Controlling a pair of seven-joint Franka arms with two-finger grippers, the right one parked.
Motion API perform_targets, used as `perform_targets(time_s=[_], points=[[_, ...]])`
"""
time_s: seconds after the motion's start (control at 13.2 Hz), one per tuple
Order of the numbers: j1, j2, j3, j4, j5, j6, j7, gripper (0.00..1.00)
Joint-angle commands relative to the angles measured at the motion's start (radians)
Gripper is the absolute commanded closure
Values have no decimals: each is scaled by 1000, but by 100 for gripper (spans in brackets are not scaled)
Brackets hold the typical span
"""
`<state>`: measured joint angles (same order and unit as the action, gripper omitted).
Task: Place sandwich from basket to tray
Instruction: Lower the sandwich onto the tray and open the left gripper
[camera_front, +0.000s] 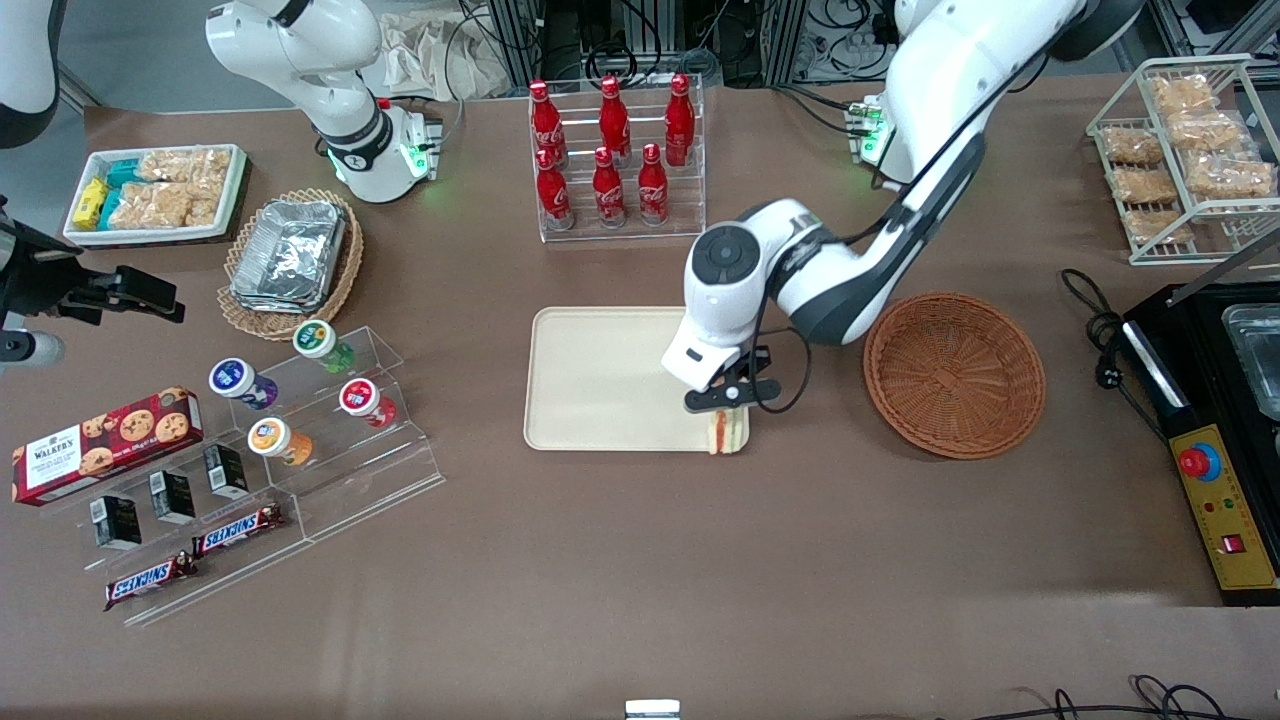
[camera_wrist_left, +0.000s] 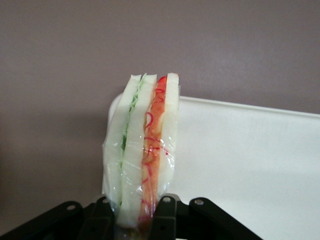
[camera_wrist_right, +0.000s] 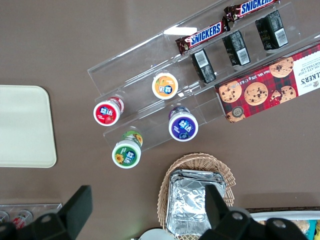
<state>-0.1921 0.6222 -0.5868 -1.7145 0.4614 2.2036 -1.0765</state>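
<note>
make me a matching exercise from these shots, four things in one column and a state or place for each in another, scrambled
Things:
1. sandwich
2. basket
3. tray
4. gripper

States or places:
A. woven, with nothing in it
B. shut, above the tray's corner nearest the basket and the front camera
C. flat and cream, nearer the front camera than the rack of red bottles
D. wrapped in clear film, standing on edge between two black fingers

Pairs: 1-D, 2-A, 3-C, 4-B
</note>
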Motion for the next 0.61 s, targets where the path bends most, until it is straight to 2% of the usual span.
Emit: perform_targets(time_s=[0.0,0.23,0.3,0.38,0.53], points=[[-26,48,1,32,54,-1,-22,100],[-35,51,1,4,62,-2,-19,100],[-36,51,1,0,60,-5,-19,75],[-35,51,2,0,62,-7,-16,1],[-29,41,1,1,60,-19,-16,0]])
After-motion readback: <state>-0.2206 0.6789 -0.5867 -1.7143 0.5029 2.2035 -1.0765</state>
